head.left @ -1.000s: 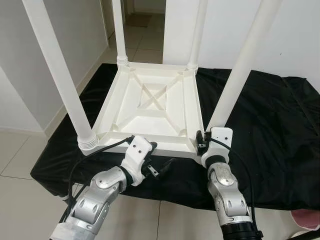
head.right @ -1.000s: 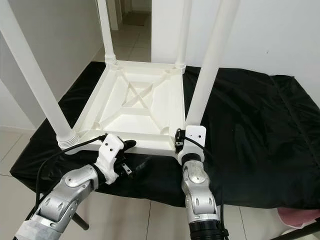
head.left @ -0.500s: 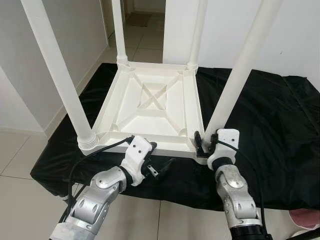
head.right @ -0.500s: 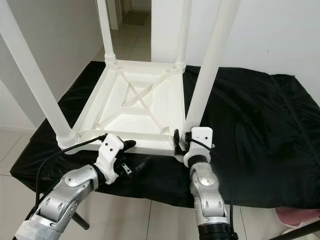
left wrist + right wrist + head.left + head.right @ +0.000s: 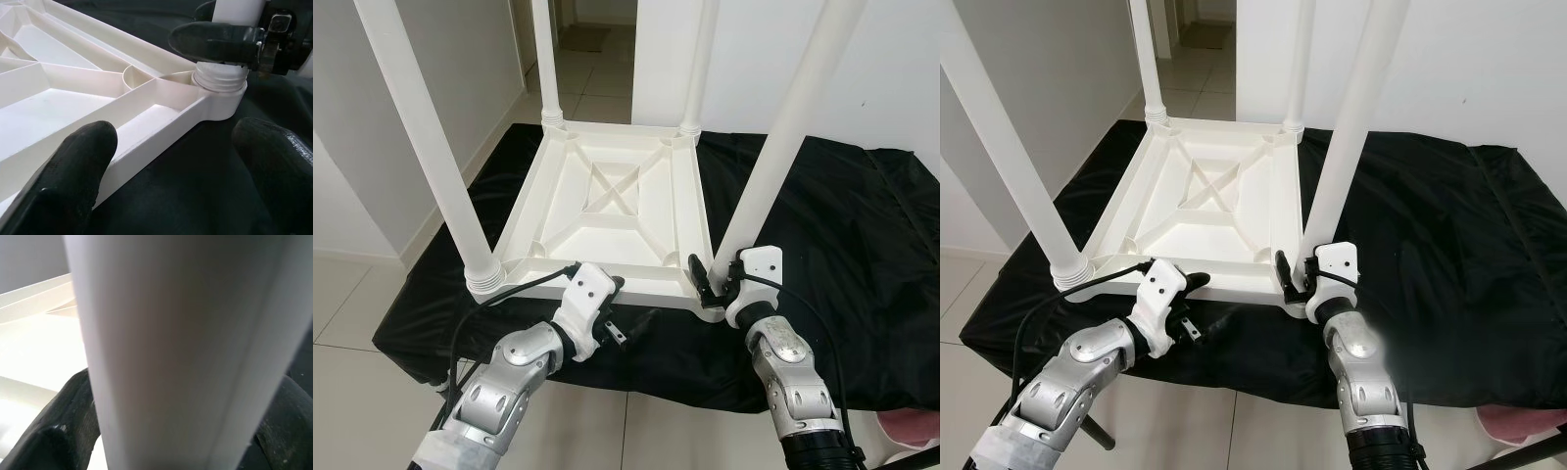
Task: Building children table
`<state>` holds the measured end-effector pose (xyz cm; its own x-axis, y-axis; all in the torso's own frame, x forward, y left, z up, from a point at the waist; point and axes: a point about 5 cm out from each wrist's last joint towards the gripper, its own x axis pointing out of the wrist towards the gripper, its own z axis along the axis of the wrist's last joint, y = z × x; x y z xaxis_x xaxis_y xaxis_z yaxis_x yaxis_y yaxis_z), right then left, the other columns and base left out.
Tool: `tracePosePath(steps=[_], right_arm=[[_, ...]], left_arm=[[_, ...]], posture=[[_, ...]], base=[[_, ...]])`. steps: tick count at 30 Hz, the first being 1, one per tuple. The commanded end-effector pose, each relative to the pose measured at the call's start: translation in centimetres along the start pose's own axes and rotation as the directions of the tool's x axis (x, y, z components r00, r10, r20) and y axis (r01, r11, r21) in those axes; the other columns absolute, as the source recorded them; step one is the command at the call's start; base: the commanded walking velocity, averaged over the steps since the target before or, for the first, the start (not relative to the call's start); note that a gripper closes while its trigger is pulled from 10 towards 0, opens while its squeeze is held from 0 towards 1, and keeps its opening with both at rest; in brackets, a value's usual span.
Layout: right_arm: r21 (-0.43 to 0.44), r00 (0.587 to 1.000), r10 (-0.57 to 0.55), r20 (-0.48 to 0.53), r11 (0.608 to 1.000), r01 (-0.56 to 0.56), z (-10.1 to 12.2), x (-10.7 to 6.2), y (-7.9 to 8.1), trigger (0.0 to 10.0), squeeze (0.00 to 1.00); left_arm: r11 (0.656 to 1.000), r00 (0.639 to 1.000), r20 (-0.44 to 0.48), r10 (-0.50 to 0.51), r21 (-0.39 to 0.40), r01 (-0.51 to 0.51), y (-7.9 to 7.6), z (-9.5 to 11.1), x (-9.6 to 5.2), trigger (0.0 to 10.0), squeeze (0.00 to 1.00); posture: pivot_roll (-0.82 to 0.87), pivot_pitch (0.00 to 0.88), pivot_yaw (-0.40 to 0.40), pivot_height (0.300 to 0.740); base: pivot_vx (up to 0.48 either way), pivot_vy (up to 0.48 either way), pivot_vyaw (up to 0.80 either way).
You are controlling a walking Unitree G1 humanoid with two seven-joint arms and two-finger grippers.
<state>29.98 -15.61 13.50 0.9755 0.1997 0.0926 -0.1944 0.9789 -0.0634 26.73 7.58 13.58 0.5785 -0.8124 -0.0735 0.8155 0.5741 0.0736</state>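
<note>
Children's table (image 5: 617, 211): upside down on black-draped bench (image 5: 822, 245), four legs up. Right tool (image 5: 710, 284): clamped round near-right leg (image 5: 759, 186) at its socket; twist squarely. Left tool (image 5: 171, 161): fingers apart, straddling near frame edge; steady it

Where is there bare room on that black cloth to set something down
The widest free patch is the black cloth on the robot's right of the upturned white table, out to the cloth's far edge. A narrow strip runs on its left. The near edge is crowded: the left gripper and the right gripper at the near right leg.
</note>
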Motion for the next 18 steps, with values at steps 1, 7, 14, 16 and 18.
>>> tracePosePath(steps=[1, 7, 14, 16, 18], right_arm=[[-0.006, 1.0, 0.024, 0.008, 1.0, -0.024, 0.03, 0.32, 0.53, 10.0, 0.0], [0.006, 0.999, 0.038, 0.026, 0.999, -0.038, 0.28, 0.83, 0.78, 10.0, 0.0], [-0.009, 0.997, 0.069, 0.023, 0.998, -0.069, 0.26, 0.82, 0.36, 10.0, 0.0], [-0.017, 0.997, 0.077, 0.025, 0.997, -0.077, 0.29, 0.76, 0.1, 10.0, 0.0], [-0.024, 0.996, 0.084, 0.026, 0.996, -0.084, 0.32, 0.75, -0.14, 10.0, 0.0]], left_arm=[[0.999, 1.0, -0.006, -0.031, 0.014, 0.031, -0.03, 0.21, -0.12, 10.0, 0.0], [0.999, 0.999, -0.013, -0.032, 0.024, 0.033, 0.02, 0.32, -0.26, 10.0, 0.0], [1.0, 1.0, -0.003, -0.007, 0.012, 0.007, -0.08, 0.27, -0.17, 10.0, 0.0], [1.0, 1.0, -0.002, -0.007, 0.012, 0.007, -0.13, 0.25, -0.17, 10.0, 0.0], [1.0, 1.0, -0.001, -0.007, 0.011, 0.008, -0.15, 0.26, -0.16, 10.0, 0.0]], posture=[[-0.07, 0.0, 0.046, 0.74], [-0.06, 0.0, 0.023, 0.74], [-0.05, 0.0, 0.006, 0.74], [-0.05, 0.0, 0.008, 0.74], [-0.05, 0.0, 0.006, 0.74]], base=[[0.0, 0.0, 0.0], [0.0, 0.0, 0.0], [0.0, 0.0, 0.0], [0.0, 0.0, 0.0], [0.0, 0.0, 0.0]])
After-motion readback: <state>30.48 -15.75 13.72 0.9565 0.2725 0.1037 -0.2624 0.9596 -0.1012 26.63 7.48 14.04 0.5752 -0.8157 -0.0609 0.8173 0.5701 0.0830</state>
